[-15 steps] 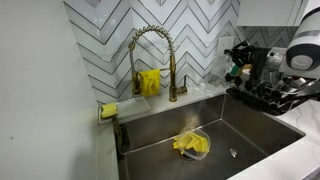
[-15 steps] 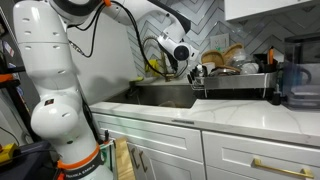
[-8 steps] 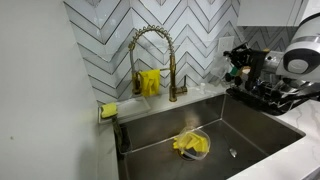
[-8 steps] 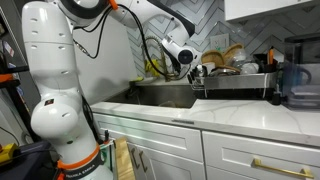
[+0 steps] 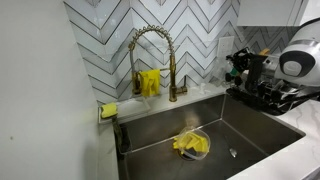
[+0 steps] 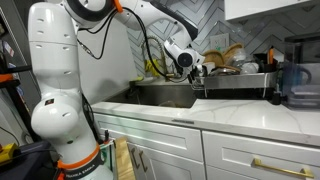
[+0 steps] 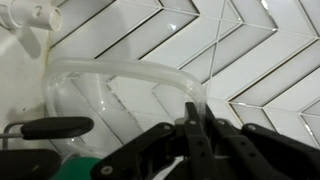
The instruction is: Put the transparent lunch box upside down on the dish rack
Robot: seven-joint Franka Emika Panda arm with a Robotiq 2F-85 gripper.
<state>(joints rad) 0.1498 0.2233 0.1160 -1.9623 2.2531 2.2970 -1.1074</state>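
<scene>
In the wrist view my gripper [image 7: 193,118] is shut on the thin rim of the transparent lunch box [image 7: 110,75], whose clear wall curves up and to the left against the white herringbone tiles. In both exterior views the gripper [image 5: 241,66] [image 6: 196,67] hangs at the near end of the dish rack [image 5: 272,103] [image 6: 238,81], just above its edge. The clear box is hard to make out in the exterior views.
The steel sink [image 5: 160,132] holds a yellow cloth in a clear dish [image 5: 190,145]. A gold spring faucet [image 5: 150,45] stands behind it, with a yellow sponge [image 5: 108,110] on the sink's corner. The rack holds plates and dishes [image 6: 232,55]. A dark appliance [image 6: 293,85] stands past the rack.
The arm has moved a little towards the dish rack with the lunch box still in its jaws. Nothing else has moved.
</scene>
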